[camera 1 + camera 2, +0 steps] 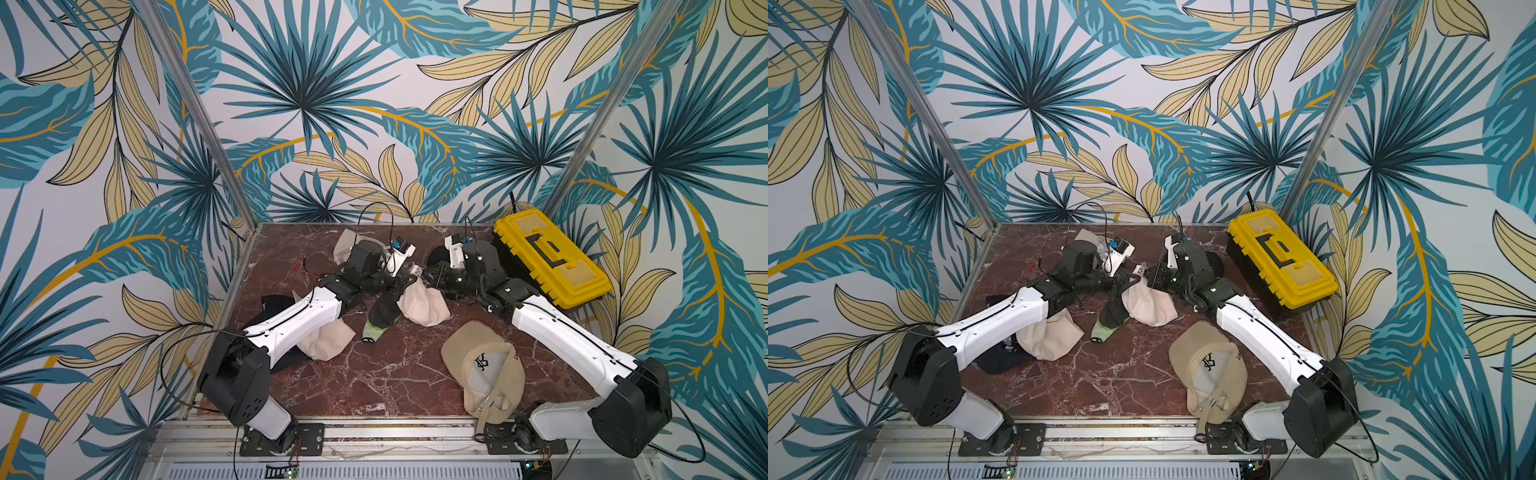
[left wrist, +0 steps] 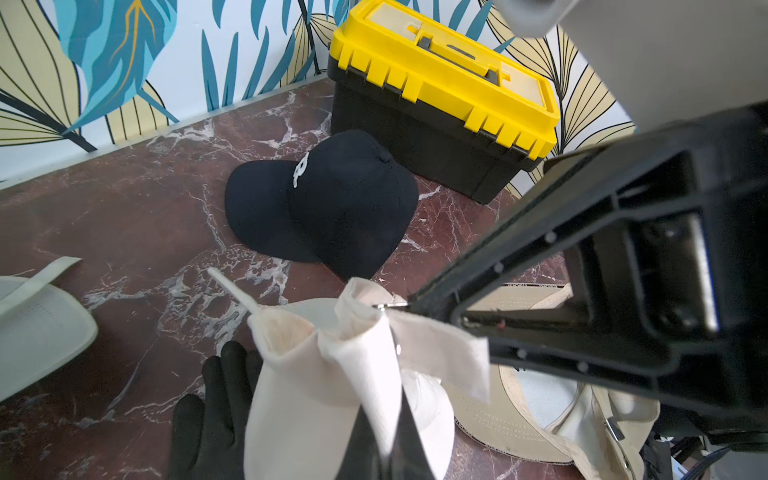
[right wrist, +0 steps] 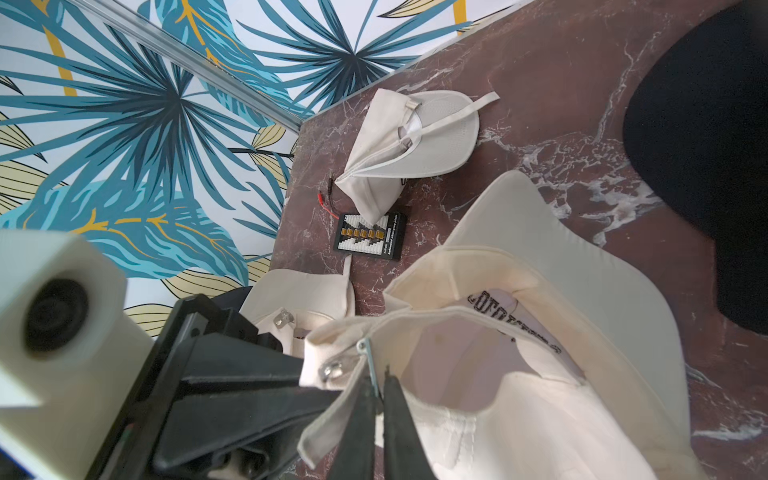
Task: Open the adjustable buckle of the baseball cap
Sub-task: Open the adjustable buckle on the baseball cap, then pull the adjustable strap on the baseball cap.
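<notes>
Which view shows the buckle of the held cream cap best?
The right wrist view: the buckle sits close and sharp between the tips of the right claw, on the cream cap. The left wrist view shows only a small metal glint beside bunched cloth. In both top views it is too small to see.

My two top views hang high over the near edge of the counter (image 1: 374, 374). They look down and toward the back wall (image 1: 374, 104), and both take in the whole counter, including the yellow toolbox (image 1: 1281, 259) at its right rear. My left wrist camera sits very close over the cream cap (image 2: 324, 395) and faces the toolbox and a black cap (image 2: 324, 208) beside it. My right wrist camera is equally close and faces the back left corner, where a white cap (image 3: 415, 133) lies. Both wrist views share the cream cap.
</notes>
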